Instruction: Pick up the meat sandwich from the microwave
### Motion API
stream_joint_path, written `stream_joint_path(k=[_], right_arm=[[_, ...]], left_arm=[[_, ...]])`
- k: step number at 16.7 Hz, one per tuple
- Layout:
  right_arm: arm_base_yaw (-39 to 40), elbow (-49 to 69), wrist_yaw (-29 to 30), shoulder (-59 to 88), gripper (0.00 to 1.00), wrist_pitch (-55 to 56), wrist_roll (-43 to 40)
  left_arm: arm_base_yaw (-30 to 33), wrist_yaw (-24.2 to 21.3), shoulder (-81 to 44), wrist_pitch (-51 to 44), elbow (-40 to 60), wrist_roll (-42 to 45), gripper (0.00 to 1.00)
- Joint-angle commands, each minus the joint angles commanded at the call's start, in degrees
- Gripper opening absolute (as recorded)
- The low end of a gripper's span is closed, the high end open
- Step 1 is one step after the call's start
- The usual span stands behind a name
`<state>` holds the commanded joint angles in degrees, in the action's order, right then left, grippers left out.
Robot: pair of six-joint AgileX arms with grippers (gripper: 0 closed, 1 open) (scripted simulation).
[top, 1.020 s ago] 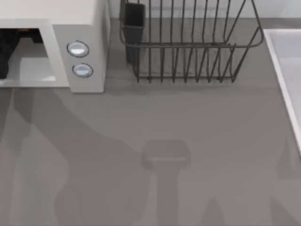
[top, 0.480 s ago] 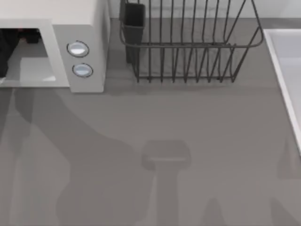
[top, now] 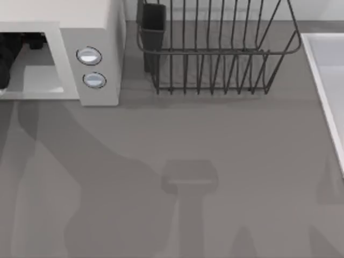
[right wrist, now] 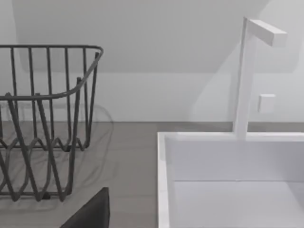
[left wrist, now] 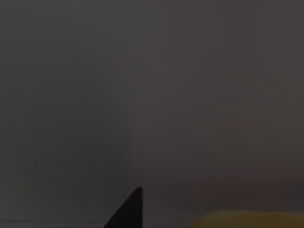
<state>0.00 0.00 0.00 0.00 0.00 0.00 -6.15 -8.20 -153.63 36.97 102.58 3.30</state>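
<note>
The off-white microwave [top: 102, 32] stands at the table's back left, its door side open onto a grey cavity, with two round knobs [top: 89, 56] on its panel. My left arm reaches into that cavity from the left edge, and my left gripper [top: 33, 41] shows as a dark shape deep inside near the back wall. In the dim left wrist view, a dark tip of that gripper [left wrist: 128, 214] shows against the grey cavity wall. Close beside it lies the yellow-orange rim of the meat sandwich [left wrist: 247, 220]. In the top view the sandwich is hidden.
A black wire dish rack [top: 215, 54] stands at the back middle, with a dark cup [top: 153, 19] at its left end. A white sink [right wrist: 228, 180] with a faucet [right wrist: 244, 76] lines the right edge. My parked right gripper [right wrist: 90, 213] is out of the top view.
Inside the cavity the left arm has pushed deeper. An orange-brown spot visible a second ago at the back is now covered by the dark gripper. The last half second shows almost no motion.
</note>
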Motion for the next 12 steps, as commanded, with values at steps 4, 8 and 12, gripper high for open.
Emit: stream_joint_path(k=[4, 8, 12], right_arm=[[0.00, 0.00, 0.00, 0.00, 1.00, 0.00, 0.00], [0.00, 0.00, 0.00, 0.00, 1.00, 0.00, 0.00], [0.00, 0.00, 0.00, 0.00, 1.00, 0.00, 0.00]], left_arm=[[7.59, 7.15, 7.92, -2.95, -7.34, -3.18, 0.00], [20.77, 19.54, 23.54, -8.10, -20.33, -8.64, 0.00], [36.01, 33.75, 42.18, -14.08, -35.70, -14.88, 0.00]])
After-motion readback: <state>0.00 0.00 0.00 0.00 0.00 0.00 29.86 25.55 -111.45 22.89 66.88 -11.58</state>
